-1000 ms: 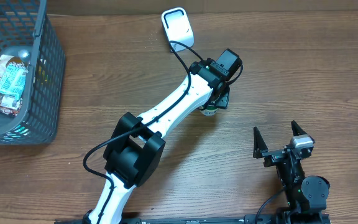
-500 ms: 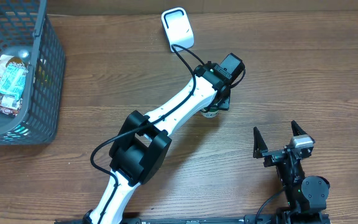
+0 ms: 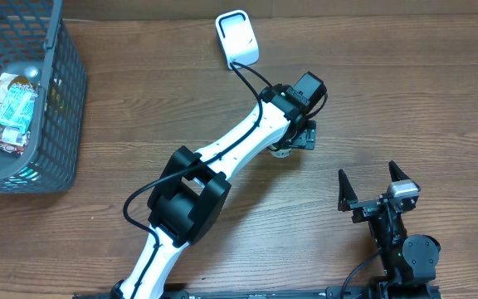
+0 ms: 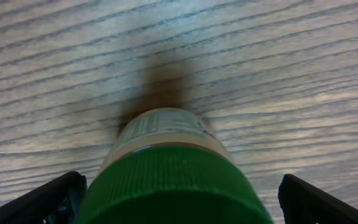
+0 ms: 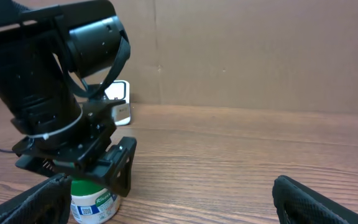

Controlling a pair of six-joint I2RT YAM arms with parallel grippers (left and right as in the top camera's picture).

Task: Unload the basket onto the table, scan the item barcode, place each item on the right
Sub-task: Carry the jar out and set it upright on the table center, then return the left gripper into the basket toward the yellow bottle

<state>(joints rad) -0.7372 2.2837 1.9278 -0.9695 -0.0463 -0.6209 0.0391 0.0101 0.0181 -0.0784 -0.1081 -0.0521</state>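
bottle [image 4: 160,127]: green cap, label print unreadable | left hand [image 4: 180,183] released astride it | right hand [image 3: 367,170] released

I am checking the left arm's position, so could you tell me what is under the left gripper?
A green-capped bottle stands upright between the open jaws of the left gripper; from overhead the arm covers most of it.

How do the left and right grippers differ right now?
The left gripper points straight down, straddling the upright green-capped bottle; the right gripper points level, with nothing between its fingers. The left gripper is out near the white scanner; the right gripper sits far from it. Both have open jaws.
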